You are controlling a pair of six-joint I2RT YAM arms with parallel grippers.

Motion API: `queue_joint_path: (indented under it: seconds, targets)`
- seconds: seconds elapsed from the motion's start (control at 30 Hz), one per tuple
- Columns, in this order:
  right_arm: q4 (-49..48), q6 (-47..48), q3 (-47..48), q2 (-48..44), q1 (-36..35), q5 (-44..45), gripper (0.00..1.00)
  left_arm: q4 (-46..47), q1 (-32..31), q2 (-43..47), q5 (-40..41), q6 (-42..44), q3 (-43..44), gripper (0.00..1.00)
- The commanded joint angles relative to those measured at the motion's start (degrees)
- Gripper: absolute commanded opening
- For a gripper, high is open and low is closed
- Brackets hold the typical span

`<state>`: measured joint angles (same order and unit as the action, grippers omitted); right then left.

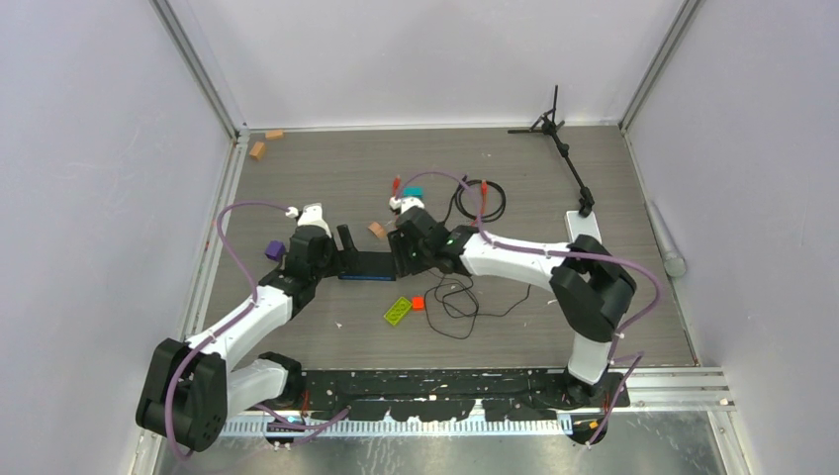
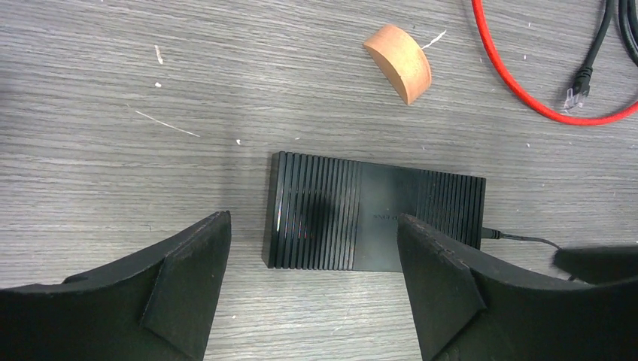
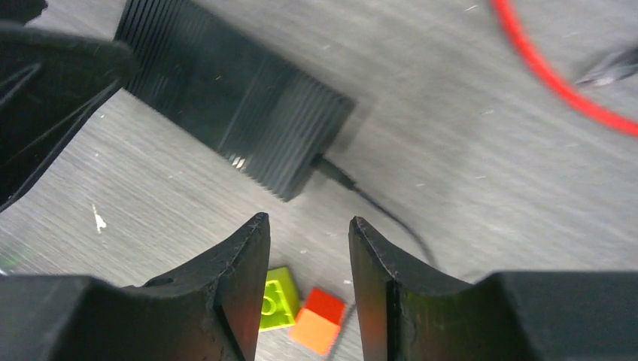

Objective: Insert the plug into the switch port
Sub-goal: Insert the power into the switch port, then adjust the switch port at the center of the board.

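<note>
A matte black, ribbed rectangular switch lies flat on the grey wood-grain table. Beyond it curves a thin, glossy red-orange cable. A black cable's plug lies beside a teal block, heading unclear. The left fingers gape wide, empty; the right fingers stand slightly apart, gripping nothing.

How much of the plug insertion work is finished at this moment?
Done: a thin black cable is plugged into the switch. In hand: nothing; the left gripper and right gripper are open and empty near the switch. Remaining: the other black cable lies loose, so its plug end must be grasped and pushed into a port.
</note>
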<state>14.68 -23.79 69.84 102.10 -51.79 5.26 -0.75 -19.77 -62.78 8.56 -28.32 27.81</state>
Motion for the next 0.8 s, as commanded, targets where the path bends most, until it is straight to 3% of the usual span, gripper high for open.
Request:
queue_joint_path:
  seconds: [0.0,0.2,0.47,0.77]
  targets:
    - [-3.12,-7.97,2.02,3.11,-3.63,4.33,0.48,0.93,-0.1,0.09,1.76,-0.37,0.18,0.82]
    - [-1.14,-9.6,-0.03,0.35,-2.28,12.01,0.54,0.93,-0.09,0.38,2.25,-0.42,-0.05,0.81]
    - [0.15,-10.63,-1.94,-3.11,0.52,7.82,0.55,2.06,-0.09,0.34,2.44,-0.27,-0.13,0.81]
    - [-5.58,-11.99,-2.16,1.13,-1.23,-0.24,0.39,0.9,-0.02,-12.23,1.32,1.42,11.46,0.68]
